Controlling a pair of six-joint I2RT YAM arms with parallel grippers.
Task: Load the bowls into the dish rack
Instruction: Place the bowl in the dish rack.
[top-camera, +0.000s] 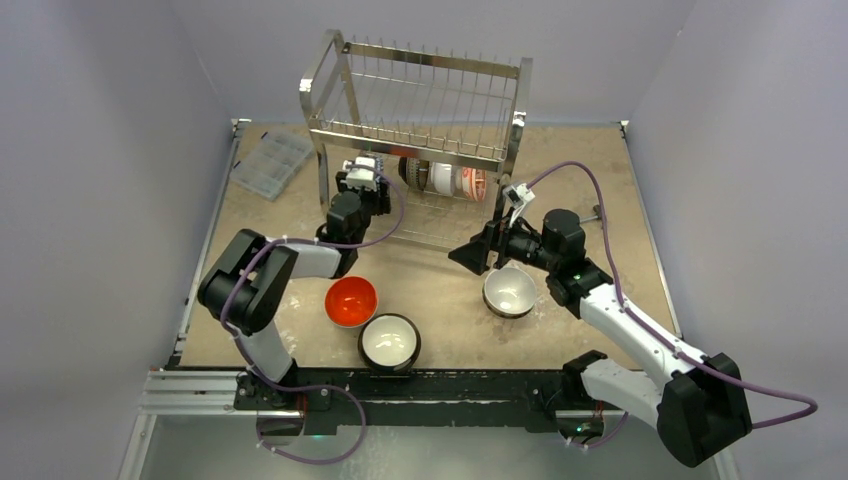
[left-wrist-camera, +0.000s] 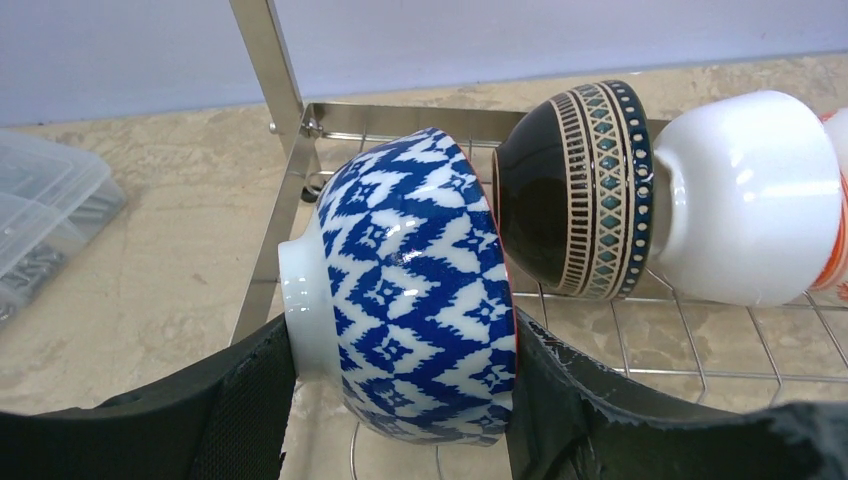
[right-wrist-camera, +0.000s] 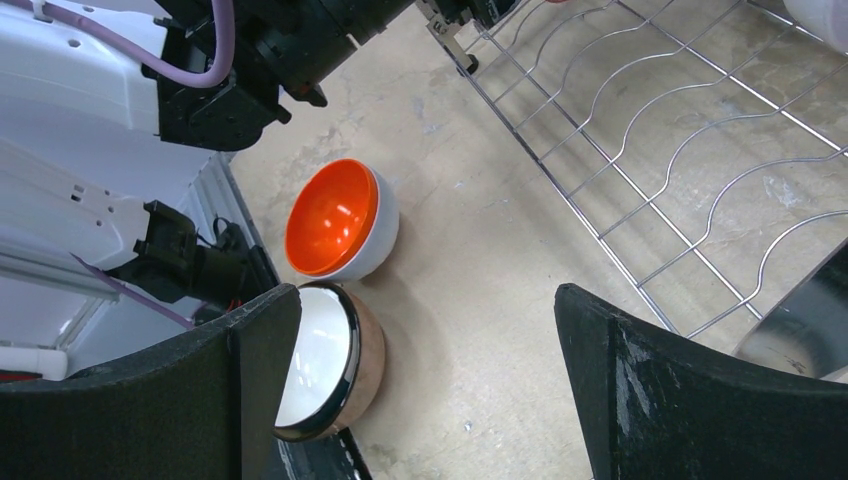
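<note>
Blue patterned bowl clamped in left gripper.

Plain pale-grey walls on 3 sides; beige stone-look table w/ black front rail; clear plastic box far-left corner.

Left gripper had a blue-and-white bowl pinched sideways, foot pointing to 9 o'clock. At 2 o'clock a dark patterned bowl sat against a white bowl on the dish rack. A clear plastic box was way out at 9.
</note>
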